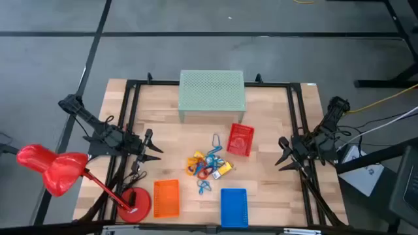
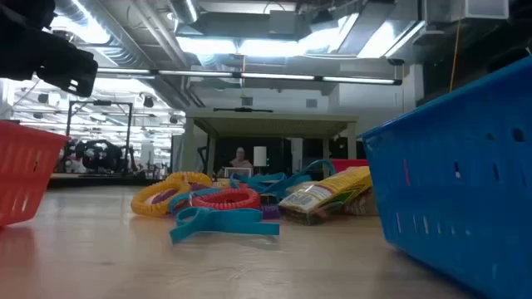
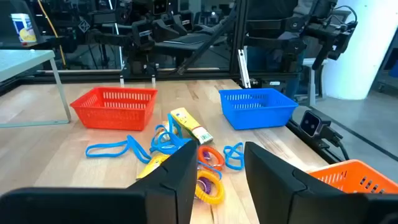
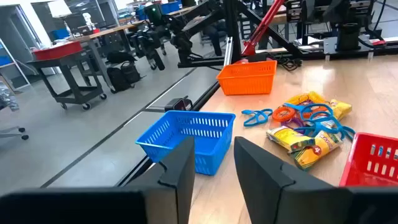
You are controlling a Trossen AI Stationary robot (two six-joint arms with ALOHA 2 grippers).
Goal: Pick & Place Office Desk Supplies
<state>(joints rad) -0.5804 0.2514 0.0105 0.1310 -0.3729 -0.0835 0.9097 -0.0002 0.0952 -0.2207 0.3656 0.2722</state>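
supplies (image 1: pixel 209 167) lie heaped mid-table between the red basket (image 1: pixel 240 140), orange basket (image 1: pixel 166 198) and blue basket (image 1: pixel 234 207). left gripper (image 1: pixel 151 145) hovers near the left edge, fingers parted, empty. right gripper (image 1: pixel 283 151) hovers near the right edge, likewise parted.

Supplies (image 1: pixel 209 166) between 3 baskets (image 1: pixel 240 140), mid-table (image 1: pixel 274 189)

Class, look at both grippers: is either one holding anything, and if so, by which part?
Nothing is held. The left gripper and the right gripper both hang open at the table's sides, apart from the pile of supplies lying in the middle.
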